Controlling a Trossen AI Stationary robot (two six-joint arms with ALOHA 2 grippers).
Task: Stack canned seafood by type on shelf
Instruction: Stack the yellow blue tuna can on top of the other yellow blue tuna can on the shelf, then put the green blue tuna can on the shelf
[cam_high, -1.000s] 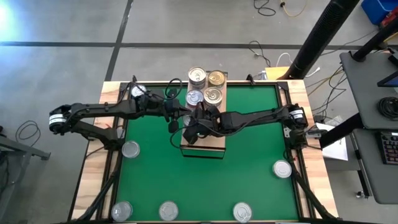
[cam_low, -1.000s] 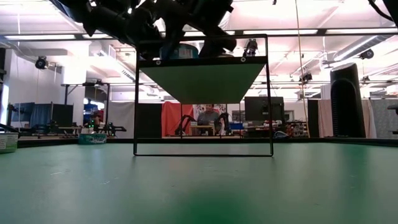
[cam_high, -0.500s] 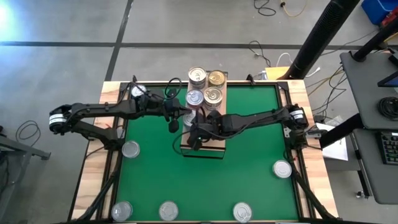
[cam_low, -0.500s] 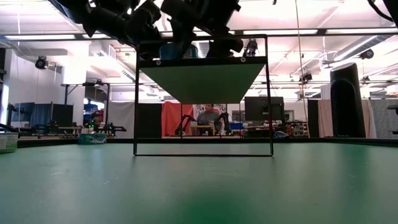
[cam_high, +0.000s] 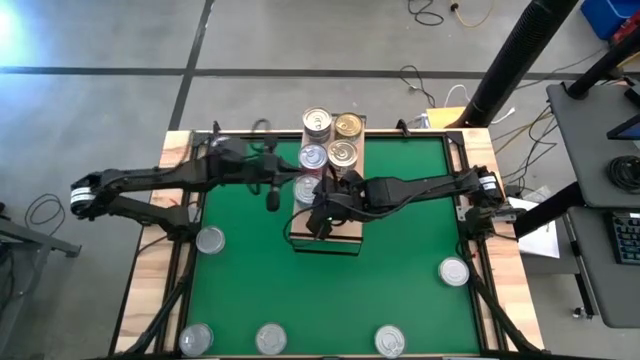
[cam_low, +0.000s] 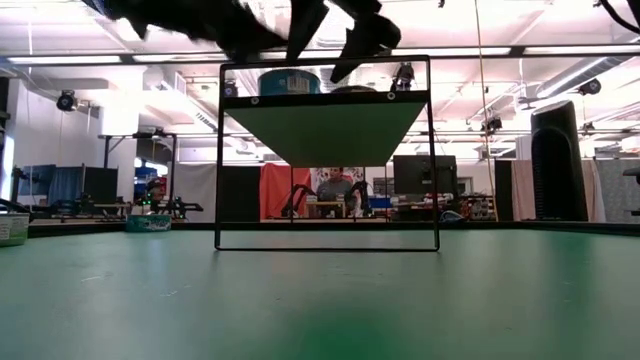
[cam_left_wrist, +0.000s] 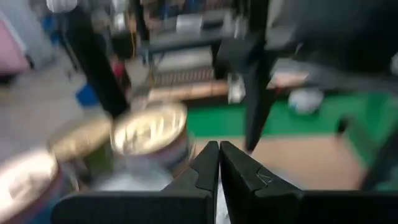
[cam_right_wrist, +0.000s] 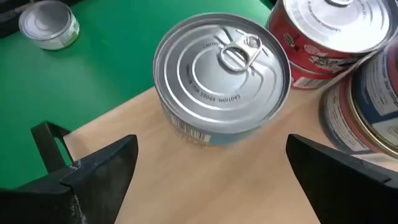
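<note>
Since a second ago we see our left arm lifted higher, its hand (cam_high: 271, 196) now off the shelf (cam_high: 330, 235) and clenched, the fingers (cam_left_wrist: 214, 165) pressed together on nothing. Our right hand (cam_high: 322, 212) has eased back along the shelf and hangs released, fingers (cam_right_wrist: 99, 168) spread wide with a silver-topped tin (cam_right_wrist: 222, 81) standing on the board just ahead of the gap, untouched.

We judge the job roughly half done. Four tins sit in a block at the far end of the shelf: two silver tops (cam_high: 316, 122) and two gold tops (cam_high: 347, 125), each colour in its own column, and the fifth tin (cam_high: 307, 188) is set down just nearer. Six tins wait on the green cloth, well apart from the shelf: one in the far left corner, one near the left edge (cam_high: 210, 239), three along the near edge (cam_high: 271, 339) and one at the right (cam_high: 454, 271)
</note>
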